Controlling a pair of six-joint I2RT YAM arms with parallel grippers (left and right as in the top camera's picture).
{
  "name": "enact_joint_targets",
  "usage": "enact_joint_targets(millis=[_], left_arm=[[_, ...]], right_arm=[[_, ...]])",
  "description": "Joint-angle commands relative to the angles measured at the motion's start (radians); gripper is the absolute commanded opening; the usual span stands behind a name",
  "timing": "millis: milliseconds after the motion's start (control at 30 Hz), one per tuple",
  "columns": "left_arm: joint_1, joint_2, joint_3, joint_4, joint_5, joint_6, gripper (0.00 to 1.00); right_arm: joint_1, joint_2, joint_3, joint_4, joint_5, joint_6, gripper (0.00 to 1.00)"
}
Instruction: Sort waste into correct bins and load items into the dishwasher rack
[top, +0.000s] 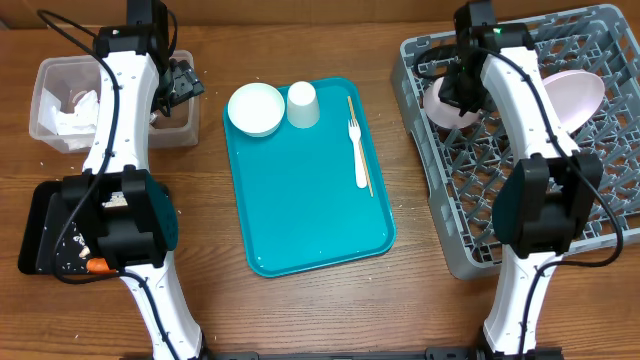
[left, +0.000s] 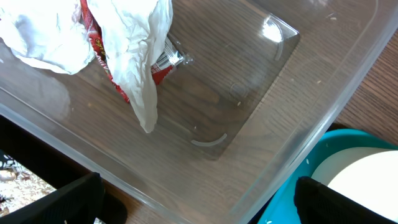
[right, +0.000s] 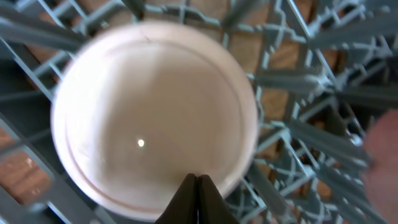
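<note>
Right gripper (right: 198, 198): tips pressed together, nothing visibly pinched, poised at near rim of white bowl (right: 155, 112); view blurred. Bowl seated in far left corner of dishwasher rack (top: 440, 190), pinkish plate (top: 578, 92) near it along far edge. Left gripper (left: 199, 202): fingers spread wide over clear tub (left: 249, 74), napkins (left: 134, 43) and red wrapper (left: 94, 34) lying at one end. Best practice: raise right arm straight up, clear of pegs, no nudging the bowl. Second bowl (top: 255, 108), cup (top: 303, 104), fork (top: 359, 155) waiting at far end of teal tray (top: 310, 220).
</note>
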Motion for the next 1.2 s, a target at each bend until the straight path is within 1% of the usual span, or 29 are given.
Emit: enact_joint_targets(millis=[0, 67, 133, 200, 233, 267, 300, 333, 433, 533, 633, 767, 900, 1167], left_arm=[[0.002, -0.006, 0.022, 0.0, 0.003, -0.024, 1.0], [0.002, -0.006, 0.022, 0.0, 0.003, -0.024, 1.0], [0.002, -0.006, 0.022, 0.0, 0.003, -0.024, 1.0], [0.002, -0.006, 0.022, 0.0, 0.003, -0.024, 1.0], [0.002, -0.006, 0.022, 0.0, 0.003, -0.024, 1.0], [0.002, -0.006, 0.022, 0.0, 0.003, -0.024, 1.0], [0.002, -0.006, 0.022, 0.0, 0.003, -0.024, 1.0], [0.002, -0.006, 0.022, 0.0, 0.003, -0.024, 1.0], [0.002, -0.006, 0.022, 0.0, 0.003, -0.024, 1.0], [0.002, -0.006, 0.022, 0.0, 0.003, -0.024, 1.0], [0.002, -0.006, 0.022, 0.0, 0.003, -0.024, 1.0], [0.002, -0.006, 0.022, 0.0, 0.003, -0.024, 1.0], [0.002, -0.006, 0.022, 0.0, 0.003, -0.024, 1.0], [0.002, -0.006, 0.022, 0.0, 0.003, -0.024, 1.0]], right_arm=[[-0.007, -0.112, 0.014, -0.012, -0.077, 0.001, 0.04], [-0.005, -0.154, 0.014, -0.016, -0.201, 0.001, 0.05], [-0.002, -0.187, 0.014, -0.009, -0.377, 0.0, 0.15], [0.007, -0.207, 0.014, 0.003, -0.536, -0.008, 0.27], [0.027, -0.209, 0.013, 0.015, -0.591, -0.008, 0.42], [0.042, -0.208, 0.012, 0.022, -0.588, -0.008, 0.49], [0.057, -0.204, 0.011, 0.026, -0.58, -0.008, 0.62], [0.075, -0.201, 0.011, 0.028, -0.571, -0.007, 0.71], [0.138, -0.185, 0.011, 0.051, -0.532, -0.007, 0.85], [0.219, -0.159, 0.011, 0.069, -0.434, -0.006, 0.96], [0.299, -0.115, 0.01, 0.057, -0.321, -0.003, 0.99], [0.377, -0.04, 0.008, 0.044, -0.232, -0.003, 0.99], [0.414, 0.037, 0.002, 0.043, -0.221, -0.001, 0.98], [0.425, 0.128, -0.025, 0.048, -0.228, 0.027, 0.97]])
